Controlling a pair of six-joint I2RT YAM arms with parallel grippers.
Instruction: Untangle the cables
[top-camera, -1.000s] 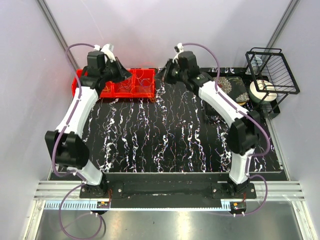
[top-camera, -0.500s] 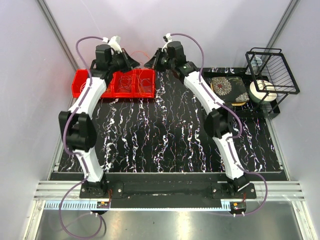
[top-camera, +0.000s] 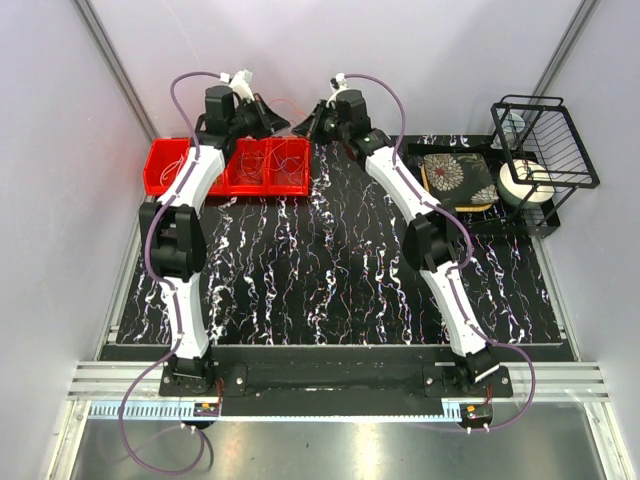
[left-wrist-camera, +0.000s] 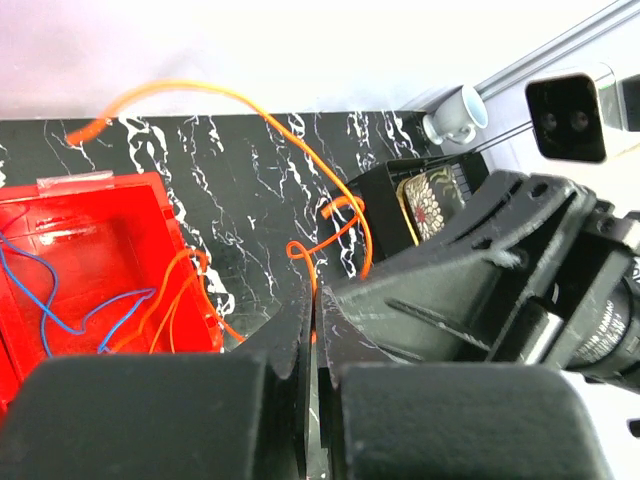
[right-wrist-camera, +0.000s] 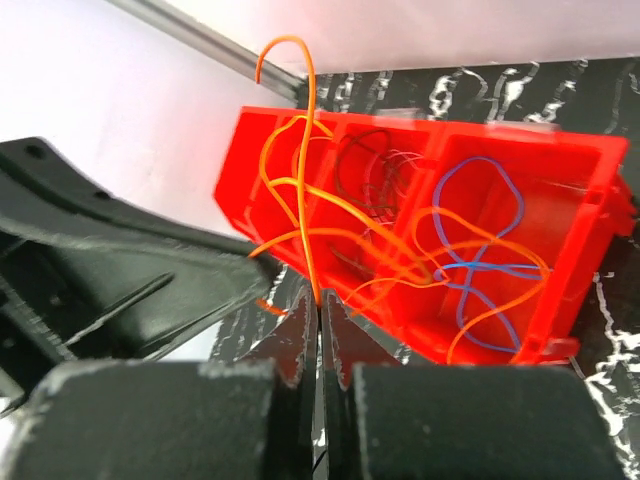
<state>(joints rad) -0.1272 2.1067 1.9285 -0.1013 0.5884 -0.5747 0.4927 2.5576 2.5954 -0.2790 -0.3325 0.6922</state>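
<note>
Two arms are reaching lower and closer together than a second ago, meeting above the far edge of the table (top-camera: 330, 270) beside the red bin (top-camera: 265, 190). I am keeping the left gripper (top-camera: 278, 124) and right gripper (top-camera: 306, 122) pinched tight on one orange cable (right-wrist-camera: 308, 150), holding it clear. Only the wrist views are showing both pinches, and the blue cable (right-wrist-camera: 480, 158) lying looped with orange in the bin.
</note>
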